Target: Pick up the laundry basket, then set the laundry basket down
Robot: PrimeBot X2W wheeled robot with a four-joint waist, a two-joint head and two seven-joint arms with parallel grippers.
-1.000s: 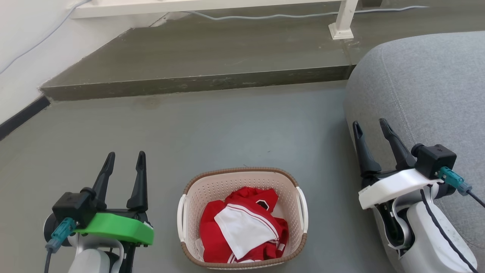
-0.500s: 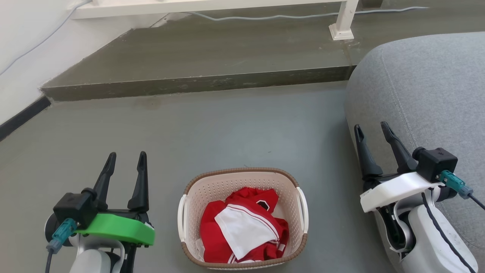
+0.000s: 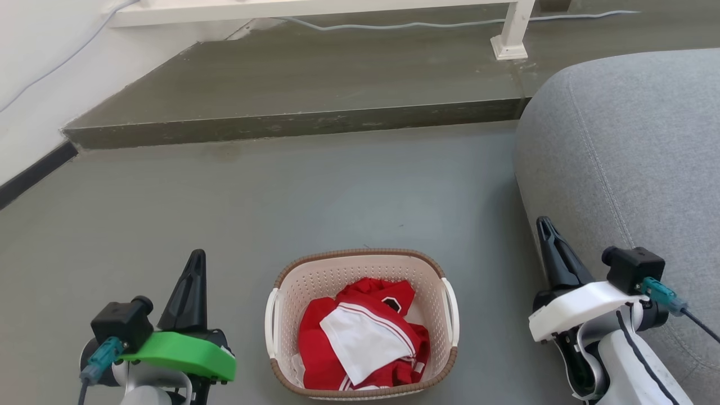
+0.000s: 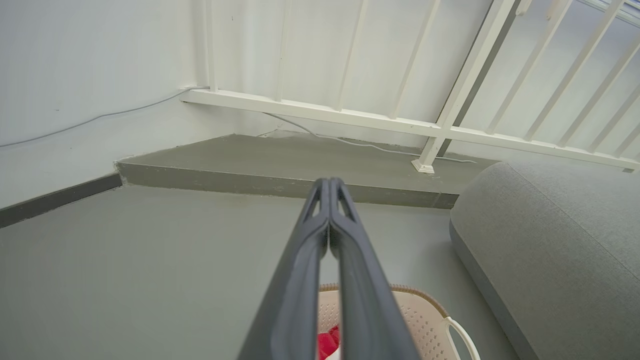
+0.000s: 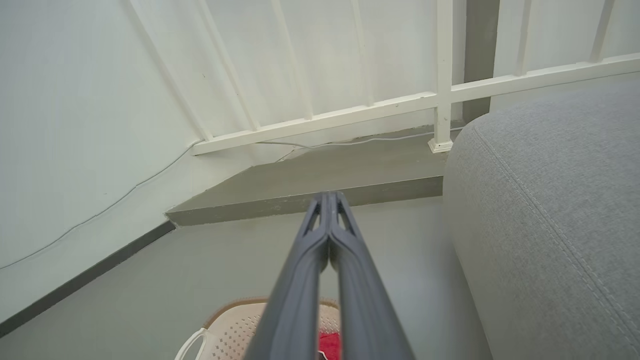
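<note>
Gone from apart to pressed together, on nothing: left tool (image 3: 196,257), right tool (image 3: 544,226). Either side of the laundry basket (image 3: 360,252), untouched on the floor (image 3: 337,185); pickup not begun.

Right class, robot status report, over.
Left gripper shut, empty; right gripper shut, empty. Laundry basket on floor between them, unheld. Grey sofa close beside right gripper.

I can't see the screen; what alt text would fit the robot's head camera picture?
A cream laundry basket holding red and white clothes sits on a grey floor between the robot's left hand and right hand, both shut and empty. A grey sofa stands at right.
</note>
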